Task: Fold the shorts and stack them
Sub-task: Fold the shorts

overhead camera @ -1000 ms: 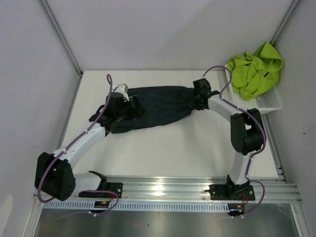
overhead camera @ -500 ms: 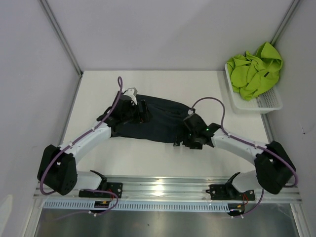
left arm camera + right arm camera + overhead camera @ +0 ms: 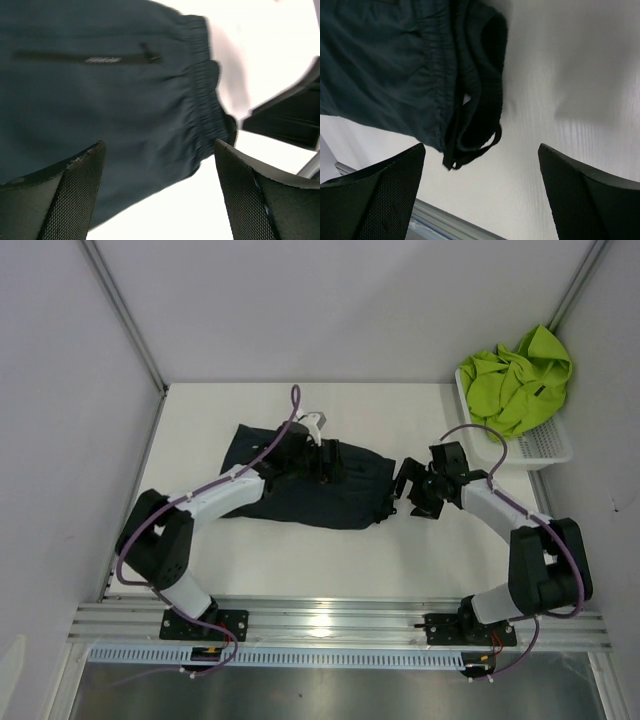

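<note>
Fingers of the left gripper (image 3: 332, 459) stand wide apart with nothing clamped between them, hovering over the navy shorts (image 3: 305, 492), which lie spread flat on the white table (image 3: 300, 552) directly beneath this tool. In the left wrist view the gripper (image 3: 159, 145) looks down on dark cloth (image 3: 100, 95): a closed zip pocket (image 3: 85, 58) runs across ahead of the left-hand finger (image 3: 80, 175), and the gathered elastic waistband (image 3: 205, 85) runs away from the right-hand finger, with bare table beyond it. The right gripper (image 3: 405, 486) is likewise spread open and holds nothing; it sits just beside the waistband end of the same shorts, apart from the fabric as far as the overhead view shows. From the right wrist, the gripper (image 3: 481, 150) faces the corner of the garment (image 3: 380, 75), which fills the area ahead of and beyond its left-hand finger (image 3: 385, 190), the rumpled waistband (image 3: 470, 75) folding over itself into a small dark loop between the two fingers' line of sight, while plain tabletop (image 3: 560, 75) lies ahead of the other finger. Well away from both tools, off behind the right arm's far side, the green shorts (image 3: 515, 385) sit bunched in a white mesh basket (image 3: 545, 451) at the table's far right corner.
</note>
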You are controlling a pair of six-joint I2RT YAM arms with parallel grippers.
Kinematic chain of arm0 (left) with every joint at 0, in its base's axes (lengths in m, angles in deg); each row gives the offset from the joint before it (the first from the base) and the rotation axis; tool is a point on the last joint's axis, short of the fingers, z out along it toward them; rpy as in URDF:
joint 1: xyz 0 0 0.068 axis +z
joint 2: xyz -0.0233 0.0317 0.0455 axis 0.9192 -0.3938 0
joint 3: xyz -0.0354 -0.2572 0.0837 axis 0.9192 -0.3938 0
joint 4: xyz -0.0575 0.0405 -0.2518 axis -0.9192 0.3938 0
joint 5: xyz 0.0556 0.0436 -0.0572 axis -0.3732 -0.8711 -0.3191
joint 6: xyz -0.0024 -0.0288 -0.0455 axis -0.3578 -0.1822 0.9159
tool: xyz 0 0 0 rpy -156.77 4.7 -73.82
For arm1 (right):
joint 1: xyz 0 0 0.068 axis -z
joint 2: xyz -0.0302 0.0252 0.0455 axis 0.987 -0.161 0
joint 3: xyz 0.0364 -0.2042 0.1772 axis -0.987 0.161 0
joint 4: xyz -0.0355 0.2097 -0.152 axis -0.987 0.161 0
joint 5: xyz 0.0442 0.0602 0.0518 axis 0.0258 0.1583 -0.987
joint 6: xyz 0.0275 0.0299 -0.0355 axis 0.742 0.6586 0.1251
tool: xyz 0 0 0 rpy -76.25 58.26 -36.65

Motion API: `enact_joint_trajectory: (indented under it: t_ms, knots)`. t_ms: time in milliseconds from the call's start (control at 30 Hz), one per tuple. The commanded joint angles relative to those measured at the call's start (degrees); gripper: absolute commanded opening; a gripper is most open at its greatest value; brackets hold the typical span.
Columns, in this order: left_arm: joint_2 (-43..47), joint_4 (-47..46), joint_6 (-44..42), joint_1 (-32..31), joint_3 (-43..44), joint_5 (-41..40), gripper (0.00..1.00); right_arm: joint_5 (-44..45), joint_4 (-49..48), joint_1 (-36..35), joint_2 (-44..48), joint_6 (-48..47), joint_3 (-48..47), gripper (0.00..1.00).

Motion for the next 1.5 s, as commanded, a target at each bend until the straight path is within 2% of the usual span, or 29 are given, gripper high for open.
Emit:
enact_joint_trajectory:
  t_ms: [0,233,333,433,533,667,700,900,967,1300,1467]
  knots:
    - [-4.4,-3.5,-2.1,-3.1,6.1,1.8,0.89,-6.9,-5.3,2.5,-5.0,-2.5,-2.6,0.96]
    - [-12.1,-4.7,-2.5,-5.9,11.1,2.3,0.85,-10.5,-10.6,4.0,-14.3,-2.8,-6.4,0.89]
    - [-12.5,-5.2,-2.7,-7.2,9.8,1.7,0.78,-11.6,-11.0,4.4,-18.1,-3.2,-8.9,0.88]
    - [-10.6,-8.9,-1.9,-8.6,4.6,0.0,0.75,-13.2,-12.7,5.3,-19.9,-2.5,-9.5,0.85]
    - [-9.5,-11.2,-0.6,-10.0,1.1,-1.3,0.74,-13.5,-13.6,5.8,-20.7,-2.6,-10.1,0.80]
    - [-10.7,-11.8,-0.6,-12.3,1.1,-2.6,0.74,-14.4,-13.8,5.8,-22.8,-3.2,-11.2,0.77]
    - [-11.1,-11.4,-0.7,-12.7,1.6,-2.8,0.75,-14.4,-14.1,6.0,-23.4,-3.3,-11.3,0.76]
    - [-12.8,-8.9,-0.7,-15.6,5.9,-7.3,0.95,-14.8,-14.7,6.1,-25.0,-3.8,-11.3,0.75]
    - [-13.2,-7.8,-0.9,-16.0,7.5,-8.3,0.99,-15.2,-14.8,6.0,-25.2,-3.9,-11.4,0.74]
    - [-22.6,6.2,-1.1,-17.9,21.5,-15.8,0.99,-14.9,-14.7,6.1,-25.7,-3.6,-11.8,0.73]
    - [-25.3,8.1,-1.2,-18.3,23.1,-16.5,0.98,-14.9,-14.7,6.0,-25.8,-3.6,-11.7,0.71]
